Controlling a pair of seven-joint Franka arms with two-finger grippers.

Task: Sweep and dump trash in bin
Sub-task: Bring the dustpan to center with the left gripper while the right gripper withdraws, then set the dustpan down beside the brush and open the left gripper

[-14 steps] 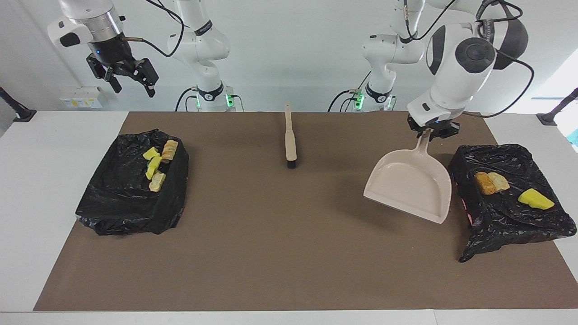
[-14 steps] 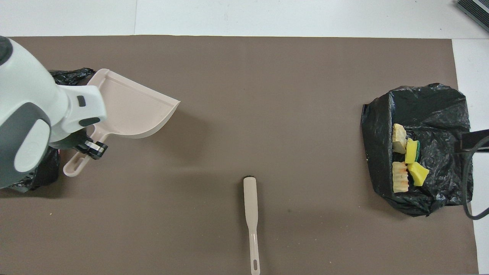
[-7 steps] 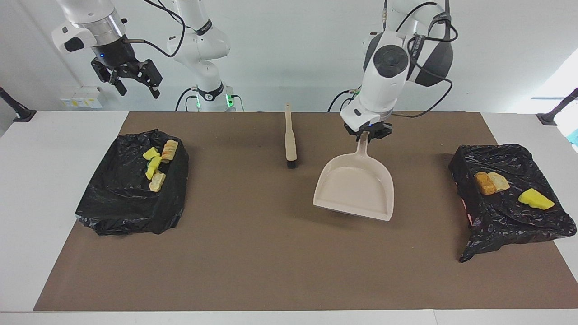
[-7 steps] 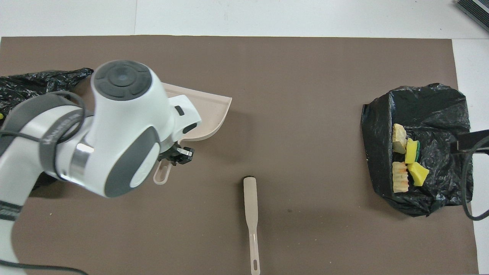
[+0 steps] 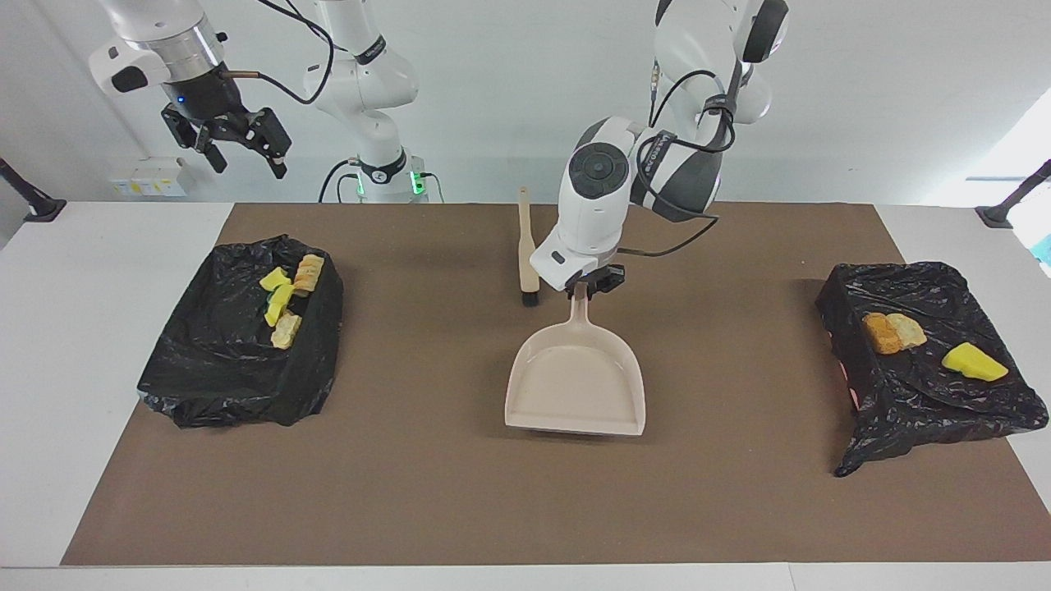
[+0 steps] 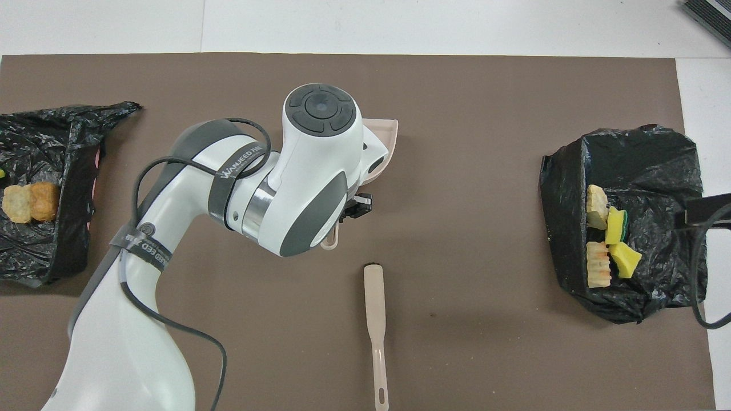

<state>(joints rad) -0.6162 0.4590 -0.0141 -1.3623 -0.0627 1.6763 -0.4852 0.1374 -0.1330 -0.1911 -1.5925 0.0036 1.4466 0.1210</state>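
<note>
Dustpan (image 5: 576, 379) moved mid-mat from the bin (image 5: 928, 361), left gripper (image 5: 593, 285) clamped on its handle; right gripper (image 5: 238, 144) gapes. Arm reads "WANJEED".

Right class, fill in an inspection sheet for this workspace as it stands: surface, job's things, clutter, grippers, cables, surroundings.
Surface: brown mat on a white table; no loose trash seen on it.
Job's things: beige dustpan mid-mat, looks empty; brush lying beside its handle, nearer the robots. Two black-bagged bins: right arm's end bin holds four trash pieces; left arm's end bin holds three pieces.
Clutter: nothing seen.
Grippers: left gripper shut on the dustpan handle; right gripper open, raised over the table's edge by its bin, waiting.
Cables: black cable looped along the left arm; another on the right arm.
Surroundings: white wall; black stands at the table corners.
</note>
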